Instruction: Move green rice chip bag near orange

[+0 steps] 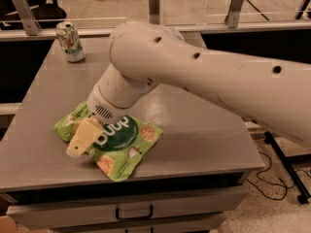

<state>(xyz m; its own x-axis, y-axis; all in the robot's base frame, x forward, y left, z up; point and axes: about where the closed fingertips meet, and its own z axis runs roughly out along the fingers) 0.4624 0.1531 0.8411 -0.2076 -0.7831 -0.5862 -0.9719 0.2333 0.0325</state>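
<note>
The green rice chip bag (127,142) lies flat on the grey table (204,130) near its front left, with the dark green circle and white lettering facing up. My gripper (81,141) hangs low over the bag's left part, at or just above its surface. The big white arm (194,76) reaches in from the right across the table. The orange is hidden behind the arm.
A white-and-green drink can (70,41) stands at the table's back left corner. A railing with metal posts (154,4) runs behind the table. Drawers (133,211) sit below the front edge. Cables lie on the floor at the right (272,178).
</note>
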